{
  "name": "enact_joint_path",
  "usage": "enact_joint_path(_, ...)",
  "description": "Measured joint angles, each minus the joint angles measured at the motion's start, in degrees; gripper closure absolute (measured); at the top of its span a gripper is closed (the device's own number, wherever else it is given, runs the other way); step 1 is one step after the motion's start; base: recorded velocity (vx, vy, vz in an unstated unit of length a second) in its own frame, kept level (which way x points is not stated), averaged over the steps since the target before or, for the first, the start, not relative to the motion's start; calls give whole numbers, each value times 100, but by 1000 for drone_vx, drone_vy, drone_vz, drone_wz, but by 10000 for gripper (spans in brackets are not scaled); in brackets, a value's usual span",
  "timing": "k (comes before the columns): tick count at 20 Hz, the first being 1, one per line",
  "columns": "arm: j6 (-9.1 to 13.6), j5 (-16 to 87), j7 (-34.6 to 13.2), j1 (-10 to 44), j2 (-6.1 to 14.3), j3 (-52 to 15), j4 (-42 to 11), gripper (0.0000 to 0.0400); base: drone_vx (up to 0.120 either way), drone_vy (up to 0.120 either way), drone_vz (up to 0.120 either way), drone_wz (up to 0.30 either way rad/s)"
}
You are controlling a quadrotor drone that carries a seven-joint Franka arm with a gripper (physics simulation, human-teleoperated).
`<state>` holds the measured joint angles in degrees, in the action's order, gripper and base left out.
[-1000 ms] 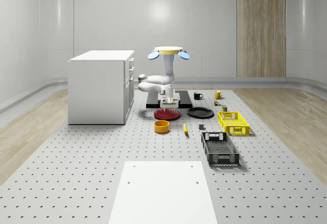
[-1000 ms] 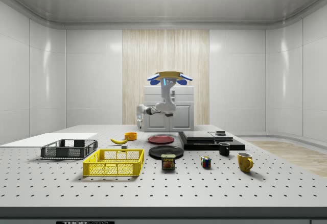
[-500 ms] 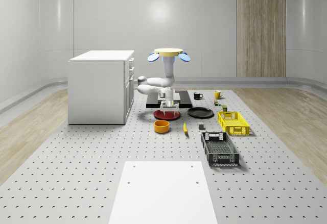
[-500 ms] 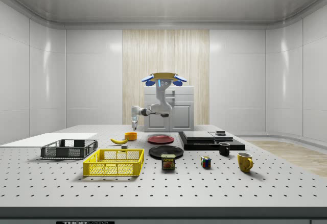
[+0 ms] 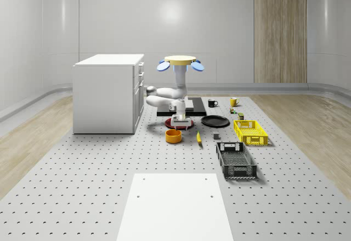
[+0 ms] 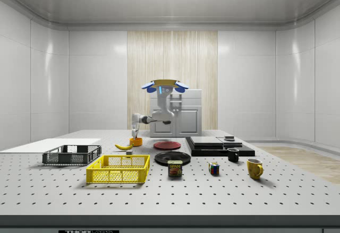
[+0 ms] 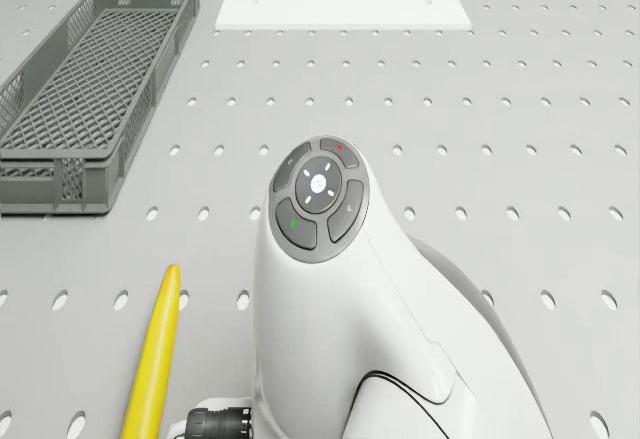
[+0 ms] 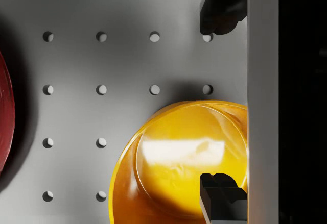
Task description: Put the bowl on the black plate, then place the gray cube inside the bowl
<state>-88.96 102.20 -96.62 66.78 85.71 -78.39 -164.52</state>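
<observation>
Here the drone [image 5: 181,61] hovers above the surface [image 5: 109,169], its empty pincer [image 8: 222,101] spread wide over the bowl [image 8: 179,163], seemingly to straddle its rim.

The drone [image 5: 180,61] hovers, arm bent downward, gripper [image 8: 220,101] pointing down with fingers spread.

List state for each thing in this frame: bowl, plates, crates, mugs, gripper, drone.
bowl: upright on the table, empty, not yet on a plate
black plate: flat, bare
red plate: flat on the table
gripper: open, above the bowl's rim
drone: hovering, airborne over the plates' area
gray crate: upright, empty
yellow crate: upright
mugs: upright
</observation>
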Motion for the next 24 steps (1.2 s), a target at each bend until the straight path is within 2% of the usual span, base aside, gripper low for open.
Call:
enact_joint_path(16, -389, 722, 44, 72, 129, 792, 184, 0, 0, 0, 0, 0)
enact_joint_path(24, -439, 843, 84, 55, 129, 920, 224, 0, 0, 0, 0, 0)
